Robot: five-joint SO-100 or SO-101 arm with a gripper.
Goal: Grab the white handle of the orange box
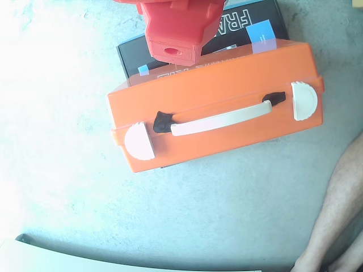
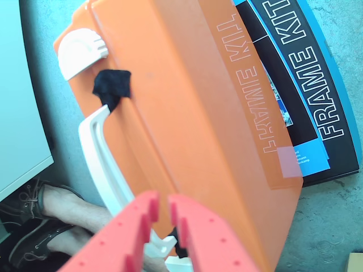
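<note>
One black box (image 1: pixel 187 51) lies behind the orange box (image 1: pixel 227 85); end effector (image 2: pixel 161 205) narrow, empty.

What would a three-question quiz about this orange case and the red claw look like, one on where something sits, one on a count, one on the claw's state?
1. Where does the black flat box lie?
A. Behind and partly under the orange box
B. On top of it
C. Far away from it

2. How many white half-round latches show in the fixed view?
A. One
B. Two
C. Four

3. What is the gripper doing?
A. Clamping the white handle
B. Carrying the case
C. Holding nothing, fingers nearly together

Answers: 1 A, the orange case overlaps it; 2 B, one beyond each handle end; 3 C, the handle lies free.
</note>
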